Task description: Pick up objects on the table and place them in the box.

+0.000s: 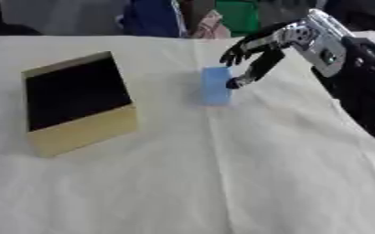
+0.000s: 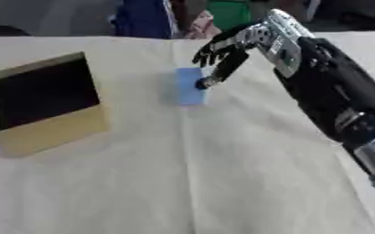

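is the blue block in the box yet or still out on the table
Out. The blue block lies on the white cloth, right of the box, with the right hand open at its far edge.

Tablecloth (image 1: 222, 173): plain cream-white, no pattern, covering the table to all edges. Box (image 1: 78, 105), near the left edge: tan-yellow walls, black interior. Block (image 1: 216, 85), toward the far edge: uniform light blue. Right hand (image 1: 254, 52): black fingers, silver joints and wrist; black forearm.
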You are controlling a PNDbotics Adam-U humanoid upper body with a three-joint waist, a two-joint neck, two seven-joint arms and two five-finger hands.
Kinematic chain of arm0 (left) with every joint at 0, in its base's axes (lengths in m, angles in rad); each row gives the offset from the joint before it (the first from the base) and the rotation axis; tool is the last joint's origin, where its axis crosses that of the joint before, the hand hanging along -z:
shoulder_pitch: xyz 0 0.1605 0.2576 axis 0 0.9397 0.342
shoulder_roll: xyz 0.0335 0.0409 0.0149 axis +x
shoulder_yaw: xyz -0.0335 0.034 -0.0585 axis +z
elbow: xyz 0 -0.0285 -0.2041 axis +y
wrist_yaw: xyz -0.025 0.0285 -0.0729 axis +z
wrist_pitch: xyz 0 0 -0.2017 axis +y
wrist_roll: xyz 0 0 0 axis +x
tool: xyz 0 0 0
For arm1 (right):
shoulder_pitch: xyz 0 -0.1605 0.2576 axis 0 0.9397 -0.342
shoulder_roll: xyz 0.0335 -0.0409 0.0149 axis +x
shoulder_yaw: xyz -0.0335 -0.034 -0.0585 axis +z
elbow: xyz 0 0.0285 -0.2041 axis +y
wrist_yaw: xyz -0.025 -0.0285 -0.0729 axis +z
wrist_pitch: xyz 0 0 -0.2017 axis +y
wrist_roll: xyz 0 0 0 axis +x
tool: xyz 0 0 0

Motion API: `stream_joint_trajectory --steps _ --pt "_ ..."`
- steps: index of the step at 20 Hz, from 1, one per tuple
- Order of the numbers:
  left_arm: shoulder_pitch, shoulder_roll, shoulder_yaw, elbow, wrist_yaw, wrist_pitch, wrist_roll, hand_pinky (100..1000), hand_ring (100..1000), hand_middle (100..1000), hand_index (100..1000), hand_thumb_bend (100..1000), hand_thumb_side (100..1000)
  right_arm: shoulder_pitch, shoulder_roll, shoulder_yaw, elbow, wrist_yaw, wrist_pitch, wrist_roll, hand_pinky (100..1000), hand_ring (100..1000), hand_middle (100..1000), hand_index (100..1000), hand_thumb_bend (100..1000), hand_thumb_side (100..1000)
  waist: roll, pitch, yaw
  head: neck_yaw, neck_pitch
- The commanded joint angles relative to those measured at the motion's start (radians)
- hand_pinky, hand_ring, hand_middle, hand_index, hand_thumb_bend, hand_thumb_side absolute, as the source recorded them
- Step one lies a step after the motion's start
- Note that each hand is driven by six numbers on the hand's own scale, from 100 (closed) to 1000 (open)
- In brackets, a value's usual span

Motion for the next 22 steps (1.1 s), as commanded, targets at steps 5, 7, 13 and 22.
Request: stream_joint_trajectory --steps 5,7,13,22 --pt "-0.013 0.020 0.010 -0.016 0.002 -0.004 -0.009 748 809 699 788 133 912 -0.035 -0.006 -0.026 -0.009 0.038 0.008 0.010 936 886 886 1000 709 817 0.002 -0.011 0.001 -0.003 -0.012" --pt "-0.013 0.020 0.010 -0.016 0.003 -0.005 -0.010 748 809 699 788 134 913 -0.037 0.000 -0.032 0.005 0.060 0.008 0.010 938 889 894 1000 705 818 0.002 -0.009 0.002 -0.003 -0.013" --pt "-0.013 0.018 0.012 -0.016 0.007 -0.009 -0.009 747 810 699 786 133 913 -0.044 0.019 -0.047 0.053 0.122 -0.009 0.010 940 893 897 1000 687 808 0.002 -0.004 0.006 -0.004 -0.016" --pt "-0.014 0.014 0.013 -0.016 0.017 -0.010 -0.008 746 810 697 784 129 916 -0.059 0.053 -0.072 0.097 0.160 -0.024 0.010 923 882 881 1000 644 778 -0.001 0.005 0.014 -0.004 -0.022"
